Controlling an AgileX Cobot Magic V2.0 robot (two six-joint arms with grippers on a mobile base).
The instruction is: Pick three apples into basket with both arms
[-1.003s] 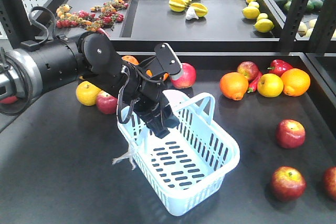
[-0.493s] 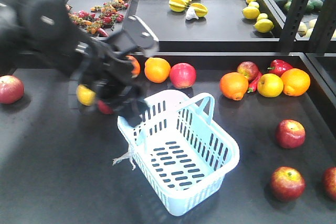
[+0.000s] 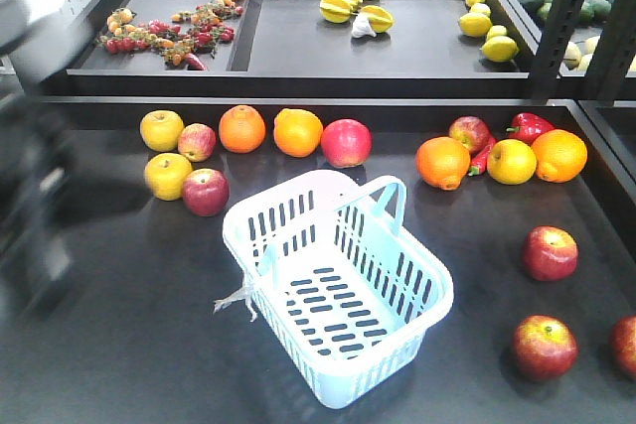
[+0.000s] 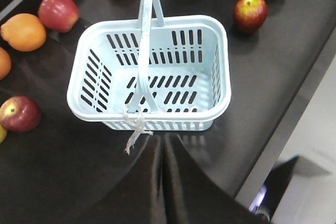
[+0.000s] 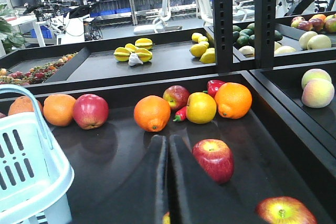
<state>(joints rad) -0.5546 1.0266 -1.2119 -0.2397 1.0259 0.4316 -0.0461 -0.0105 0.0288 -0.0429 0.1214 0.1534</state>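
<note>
The pale blue basket (image 3: 438, 294) sits empty in the middle of the dark table, handle up. Dark red apples lie around it: one on its left (image 3: 206, 192), one behind it (image 3: 346, 142), and three on the right (image 3: 550, 252) (image 3: 545, 347) (image 3: 626, 345). My left arm (image 3: 35, 196) is a blur at the left edge. In the left wrist view my left gripper (image 4: 164, 137) is shut and empty, just short of the basket (image 4: 223, 51). My right gripper (image 5: 168, 139) is shut and empty, with an apple (image 5: 212, 159) close on its right.
Oranges (image 3: 442, 162) and yellow fruits (image 3: 512, 161) lie among the apples in the back row, with a red pepper (image 3: 529, 126). Raised trays behind hold starfruit (image 3: 356, 2) and lemons (image 3: 482, 17). A black rack post (image 3: 561, 17) stands at the back right.
My left arm has swung away from above the basket to the far left edge, uncovering the fruit row behind it. The basket has stayed put and empty.
</note>
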